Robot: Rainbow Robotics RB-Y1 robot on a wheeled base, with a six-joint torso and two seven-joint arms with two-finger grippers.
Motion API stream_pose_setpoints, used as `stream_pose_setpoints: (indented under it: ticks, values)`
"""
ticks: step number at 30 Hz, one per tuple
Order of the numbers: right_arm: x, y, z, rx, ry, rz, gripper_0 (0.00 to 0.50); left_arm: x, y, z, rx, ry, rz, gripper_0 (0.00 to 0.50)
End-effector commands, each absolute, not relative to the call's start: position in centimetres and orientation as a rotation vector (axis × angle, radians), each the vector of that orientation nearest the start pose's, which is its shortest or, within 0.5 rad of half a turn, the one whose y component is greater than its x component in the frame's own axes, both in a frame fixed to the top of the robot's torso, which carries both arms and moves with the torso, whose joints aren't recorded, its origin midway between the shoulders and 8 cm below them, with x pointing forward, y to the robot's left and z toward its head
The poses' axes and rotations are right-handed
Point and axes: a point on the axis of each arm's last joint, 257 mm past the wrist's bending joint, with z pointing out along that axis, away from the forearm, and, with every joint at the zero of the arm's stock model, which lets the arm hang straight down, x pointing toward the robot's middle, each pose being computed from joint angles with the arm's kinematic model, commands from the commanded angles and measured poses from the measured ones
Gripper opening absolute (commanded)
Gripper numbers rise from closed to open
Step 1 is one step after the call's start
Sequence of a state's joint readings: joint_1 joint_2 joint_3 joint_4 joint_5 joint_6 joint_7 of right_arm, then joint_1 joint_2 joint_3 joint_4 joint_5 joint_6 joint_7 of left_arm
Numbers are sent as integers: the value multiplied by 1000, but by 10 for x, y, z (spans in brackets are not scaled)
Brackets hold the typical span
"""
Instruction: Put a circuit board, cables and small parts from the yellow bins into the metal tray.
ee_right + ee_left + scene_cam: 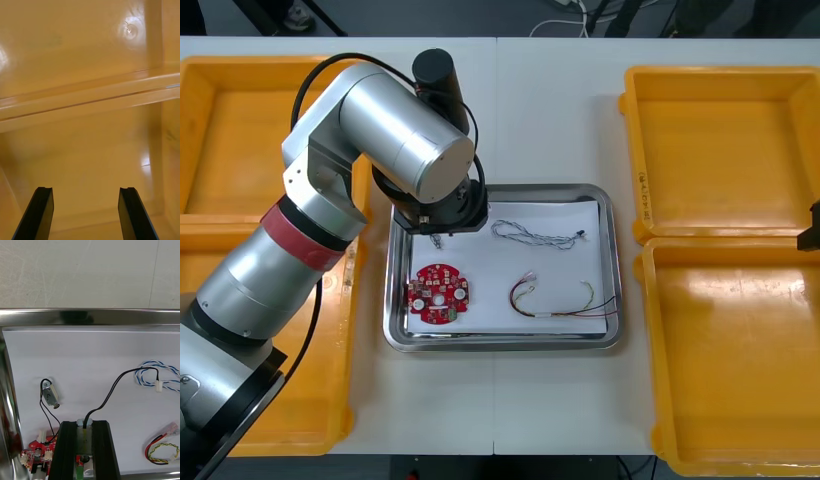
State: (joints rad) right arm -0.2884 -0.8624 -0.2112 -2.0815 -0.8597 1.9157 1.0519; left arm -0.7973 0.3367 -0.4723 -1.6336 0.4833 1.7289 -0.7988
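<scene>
- circuit board [438, 292] lies in the near left corner of the metal tray [500, 345]
- left gripper [84, 427] is clamped on a small metal part [84, 438] by the tray's left edge; looks light and stiff, so I'd pinch the body, not its floppy black cable [112, 390]
- right gripper [85, 195] hangs spread open over the right yellow bins [90, 101]

The metal tray [612, 262] at centre frame had a polished, mirror-bright rim and a white, matt, paper-like inside. The yellow bins [725, 150] at the left and right edges were smooth, glossy plastic with glare patches. The counter [550, 110] was pale and matt. The left arm [400, 135] casing was satin metal. The left hand [85, 423] had matt black fingers [67, 450], closed on a bare, shiny small metal part [84, 435].
</scene>
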Motion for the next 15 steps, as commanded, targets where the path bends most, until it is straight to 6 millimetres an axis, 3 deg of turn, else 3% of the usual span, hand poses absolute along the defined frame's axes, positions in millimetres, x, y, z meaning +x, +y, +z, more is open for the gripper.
stream_pose_setpoints:
  ticks: [1, 7, 8, 9, 10, 12, 14, 15]
  values:
    - [404, -392, -145, 243, 2657, -37, 500, 503, 60, -194, 12, 2651, -126, 0]
    - [415, -396, -150, 207, 2641, -9, 500, 504, 62, -195, 2, 2651, -117, 16]
    - [418, -393, -151, 202, 2634, 7, 500, 505, 63, -195, 0, 2649, -115, 94]
    - [420, -390, -152, 199, 2628, 23, 500, 505, 64, -195, -3, 2649, -113, 221]
    - [421, -388, -152, 196, 2625, 30, 500, 505, 64, -195, -6, 2648, -114, 266]
    - [424, -379, -155, 181, 2617, 67, 500, 507, 65, -194, -12, 2644, -116, 424]
    - [425, -374, -158, 169, 2619, 85, 500, 507, 66, -194, -14, 2641, -109, 500]
    - [425, -371, -159, 157, 2621, 94, 500, 508, 67, -194, -15, 2640, -107, 500]
